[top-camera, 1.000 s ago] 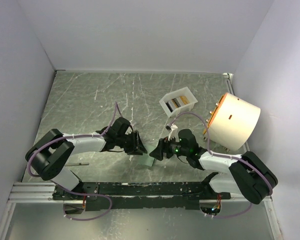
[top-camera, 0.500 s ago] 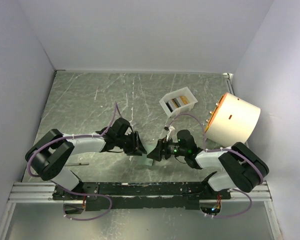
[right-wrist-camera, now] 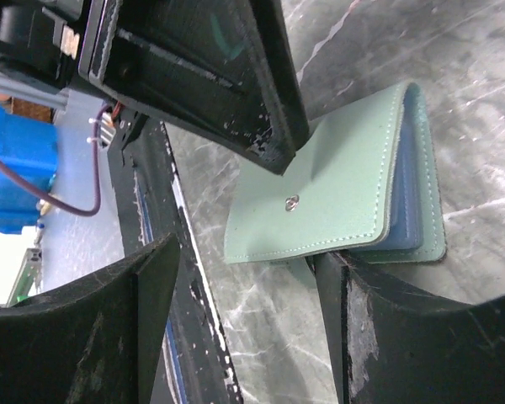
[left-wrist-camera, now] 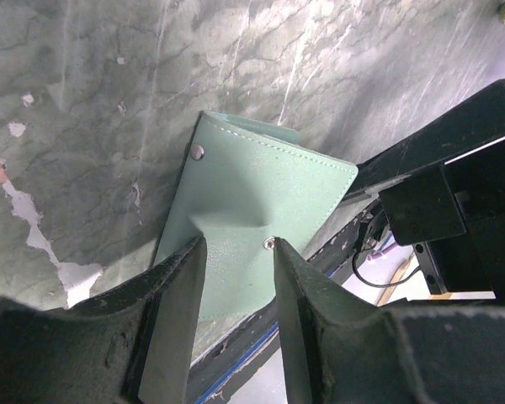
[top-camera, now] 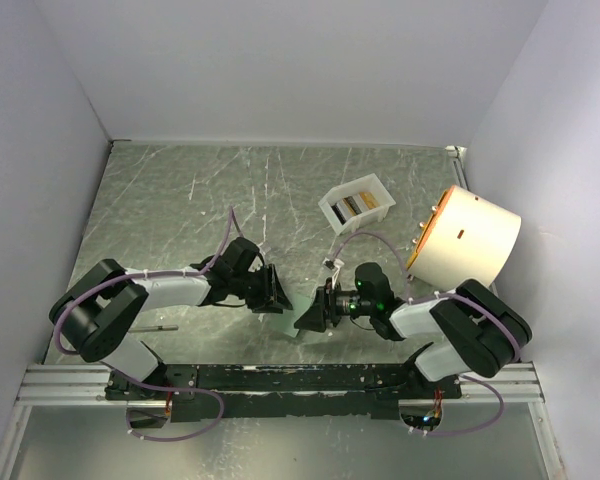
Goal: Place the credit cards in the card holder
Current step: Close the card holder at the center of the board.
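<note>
Sage-green card holder (left-wrist-camera: 252, 223) lying folded between both grippers, well nearer than white tray (top-camera: 357, 207) keeping cards (top-camera: 351, 206). Left gripper (left-wrist-camera: 234, 261) part open over holder; right gripper (right-wrist-camera: 244, 252) agape, empty.

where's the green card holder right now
The card holder lies on the table near the front edge, between the left claw and right claw; the top view partly hides it, both wrist views show it.

Card holder (left-wrist-camera: 252, 223) near edge partly hidden between both hands; cards in white tray (top-camera: 357, 205) too small to count.
</note>
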`<move>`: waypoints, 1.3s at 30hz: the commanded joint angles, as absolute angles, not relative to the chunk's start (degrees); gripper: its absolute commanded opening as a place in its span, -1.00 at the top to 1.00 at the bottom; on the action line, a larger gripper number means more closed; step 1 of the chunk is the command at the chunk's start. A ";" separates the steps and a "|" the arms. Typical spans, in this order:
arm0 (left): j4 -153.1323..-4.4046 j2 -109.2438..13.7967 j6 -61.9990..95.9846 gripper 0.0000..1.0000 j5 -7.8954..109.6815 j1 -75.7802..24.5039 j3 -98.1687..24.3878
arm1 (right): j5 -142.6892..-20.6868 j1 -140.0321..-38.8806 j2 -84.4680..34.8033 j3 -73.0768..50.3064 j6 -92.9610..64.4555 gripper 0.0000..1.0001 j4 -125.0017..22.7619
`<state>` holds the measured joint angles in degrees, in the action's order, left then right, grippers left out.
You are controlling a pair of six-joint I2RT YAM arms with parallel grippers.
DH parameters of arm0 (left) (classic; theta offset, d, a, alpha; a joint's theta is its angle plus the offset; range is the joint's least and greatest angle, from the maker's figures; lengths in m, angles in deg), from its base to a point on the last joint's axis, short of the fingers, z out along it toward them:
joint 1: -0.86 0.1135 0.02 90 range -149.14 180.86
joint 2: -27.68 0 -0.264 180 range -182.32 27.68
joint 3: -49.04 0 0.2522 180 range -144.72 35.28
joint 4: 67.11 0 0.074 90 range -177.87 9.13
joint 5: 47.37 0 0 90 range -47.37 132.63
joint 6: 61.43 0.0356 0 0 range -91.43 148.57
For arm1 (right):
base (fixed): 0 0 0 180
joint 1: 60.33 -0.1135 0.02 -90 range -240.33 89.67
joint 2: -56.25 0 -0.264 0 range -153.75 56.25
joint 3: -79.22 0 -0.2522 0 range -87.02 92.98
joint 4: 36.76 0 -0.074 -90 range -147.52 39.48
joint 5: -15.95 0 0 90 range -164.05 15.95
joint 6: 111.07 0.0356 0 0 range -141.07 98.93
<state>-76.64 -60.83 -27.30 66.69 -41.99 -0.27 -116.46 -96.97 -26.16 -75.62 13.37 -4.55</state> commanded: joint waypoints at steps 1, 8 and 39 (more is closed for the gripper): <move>-77.04 -62.37 -25.92 0.02 63.80 -42.34 -0.87 | -119.72 -96.83 -23.89 -76.11 10.03 -0.30 -9.34; -77.29 -64.40 -25.82 0.03 62.45 -42.38 -1.07 | -122.62 -96.86 -17.83 -76.16 8.02 -0.29 -16.73; -79.68 -58.73 -25.39 0.26 60.45 -42.51 -0.38 | -87.23 -99.10 8.00 -71.88 43.50 0.07 -60.06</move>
